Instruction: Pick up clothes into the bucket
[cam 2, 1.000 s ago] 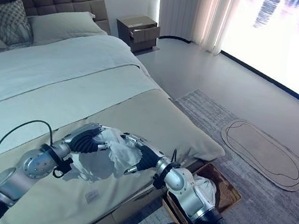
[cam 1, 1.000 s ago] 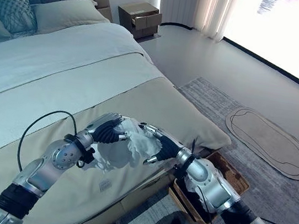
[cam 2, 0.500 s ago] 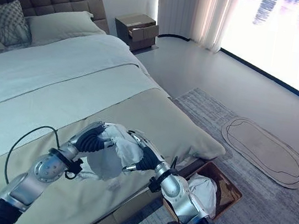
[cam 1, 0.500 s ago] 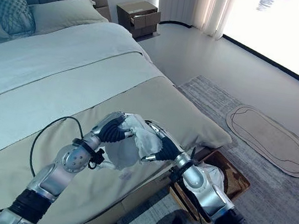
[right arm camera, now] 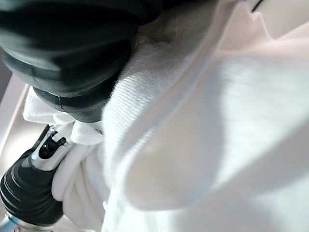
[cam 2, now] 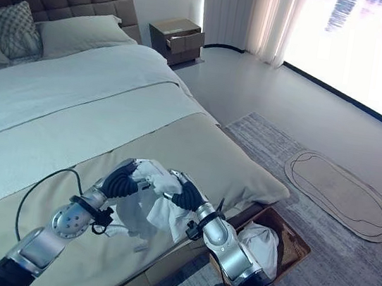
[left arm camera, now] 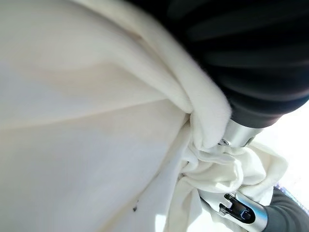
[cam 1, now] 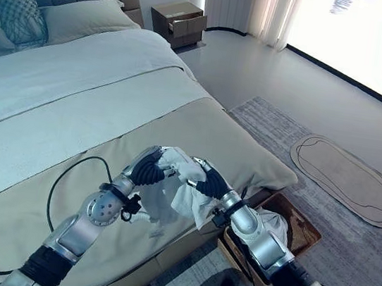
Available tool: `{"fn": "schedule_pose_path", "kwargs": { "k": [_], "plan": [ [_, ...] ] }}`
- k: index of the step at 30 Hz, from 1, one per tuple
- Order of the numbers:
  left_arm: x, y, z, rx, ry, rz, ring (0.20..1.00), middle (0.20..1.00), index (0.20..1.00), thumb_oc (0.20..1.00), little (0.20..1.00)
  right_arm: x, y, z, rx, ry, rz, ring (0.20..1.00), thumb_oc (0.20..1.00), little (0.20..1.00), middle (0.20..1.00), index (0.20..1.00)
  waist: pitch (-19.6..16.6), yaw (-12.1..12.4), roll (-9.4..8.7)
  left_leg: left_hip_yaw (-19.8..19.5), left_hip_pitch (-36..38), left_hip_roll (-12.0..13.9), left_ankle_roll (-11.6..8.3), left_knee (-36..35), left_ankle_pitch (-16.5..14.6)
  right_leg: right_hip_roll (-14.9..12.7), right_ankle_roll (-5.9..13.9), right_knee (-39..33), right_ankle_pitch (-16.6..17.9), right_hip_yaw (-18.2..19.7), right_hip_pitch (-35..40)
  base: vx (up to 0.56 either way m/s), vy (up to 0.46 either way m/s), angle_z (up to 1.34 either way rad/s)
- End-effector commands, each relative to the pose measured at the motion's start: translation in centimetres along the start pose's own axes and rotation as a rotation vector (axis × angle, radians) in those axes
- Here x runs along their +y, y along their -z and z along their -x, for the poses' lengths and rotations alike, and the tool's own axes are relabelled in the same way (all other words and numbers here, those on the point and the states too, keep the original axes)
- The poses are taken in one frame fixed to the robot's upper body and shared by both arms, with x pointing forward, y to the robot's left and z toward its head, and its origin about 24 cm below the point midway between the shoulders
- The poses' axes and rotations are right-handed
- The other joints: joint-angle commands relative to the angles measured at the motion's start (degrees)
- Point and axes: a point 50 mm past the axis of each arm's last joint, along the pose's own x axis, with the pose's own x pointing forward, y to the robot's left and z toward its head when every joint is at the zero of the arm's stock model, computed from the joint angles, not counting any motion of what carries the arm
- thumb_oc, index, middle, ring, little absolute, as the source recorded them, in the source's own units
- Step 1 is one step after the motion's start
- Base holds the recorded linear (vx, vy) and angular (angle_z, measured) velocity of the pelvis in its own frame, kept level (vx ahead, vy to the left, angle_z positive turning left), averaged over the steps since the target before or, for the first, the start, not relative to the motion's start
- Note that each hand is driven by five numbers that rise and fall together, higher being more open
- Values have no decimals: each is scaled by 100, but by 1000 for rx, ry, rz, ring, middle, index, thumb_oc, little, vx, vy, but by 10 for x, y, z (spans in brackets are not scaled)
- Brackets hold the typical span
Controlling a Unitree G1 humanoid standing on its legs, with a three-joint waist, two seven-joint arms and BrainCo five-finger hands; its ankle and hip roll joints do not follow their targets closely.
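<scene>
The left hand (cam 1: 150, 171) and the right hand (cam 1: 208, 182) meet over the near edge of the bed (cam 1: 76, 98), both gripping one white garment (cam 1: 182, 193) bunched between them. The left hand's fingers curl into the cloth at its top, and the right hand's fingers close round it from the other side, so that the cloth is pinched between the two hands and hangs down in loose folds above the beige bedspread. In the wrist views the white cloth wraps tightly round the fingers. The wicker basket (cam 1: 306, 234) stands on the grey rug (cam 1: 357, 280) beside the bed, below the right arm, with another white piece of clothing (cam 1: 273, 226) already lying in it. An oval mat (cam 1: 346, 180) lies farther off on the floor.
</scene>
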Motion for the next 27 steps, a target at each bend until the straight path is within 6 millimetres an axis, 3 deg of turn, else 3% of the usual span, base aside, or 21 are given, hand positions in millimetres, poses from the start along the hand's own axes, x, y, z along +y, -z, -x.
{"fn": "schedule_pose_path", "kwargs": {
  "k": [1, 8, 9, 10, 17, 21, 27],
  "plan": [
    [9, -52, -27, -281, -64, 89, 200, 200, 200, 200, 200, 43, -45, -26, -176, -158, -109, 200, 200, 200, 200, 200, -24, 124, -265, -414, -258, 151, -89, 275, 97, -561, 506, 280, -130, -71, 265, 0, 0, 0],
    [5, -56, -27, -288, -78, 236, 200, 200, 200, 200, 200, 45, -31, -22, -98, -144, -221, 200, 200, 200, 200, 200, -51, 123, -278, -427, -200, 156, -103, 255, 49, -558, 518, 264, -174, -82, 331, 9, 0, 0],
    [5, -57, -27, -292, -83, 270, 573, 573, 573, 573, 573, 44, -28, -21, -85, -136, -227, 200, 200, 200, 200, 200, -43, 121, -282, -431, -188, 157, -103, 251, 47, -558, 522, 264, -174, -91, 347, 0, 0, 0],
    [5, -59, -27, -301, -92, 305, 1000, 1000, 1000, 1000, 1000, 43, -25, -20, -77, -129, -226, 200, 200, 200, 200, 200, -42, 120, -290, -431, -186, 156, -104, 253, 48, -561, 521, 265, -176, -96, 354, 1, -8, 4],
    [13, -60, -22, -315, -174, 503, 1000, 1000, 1000, 1000, 1000, 24, 0, -3, 17, -12, -237, 200, 200, 200, 200, 200, -25, 102, -328, -440, -192, 150, -107, 266, 50, -565, 523, 277, -164, -96, 351, -2, -2, 1],
    [22, -43, -7, -266, -274, 618, 1000, 1000, 1000, 1000, 1000, 2, 37, 25, 152, 137, -245, 200, 200, 200, 200, 200, -30, 92, -352, -443, -171, 157, -116, 252, 62, -563, 529, 266, -168, -113, 386, 0, 0, 0],
    [32, -27, 10, -233, -394, 775, 1000, 1000, 1000, 1000, 1000, -21, 63, 51, 253, 317, -289, 200, 200, 200, 200, 200, -30, 104, -351, -457, -166, 150, -111, 251, 64, -578, 537, 248, -146, -126, 410, 0, 0, 0]
  ]
}}
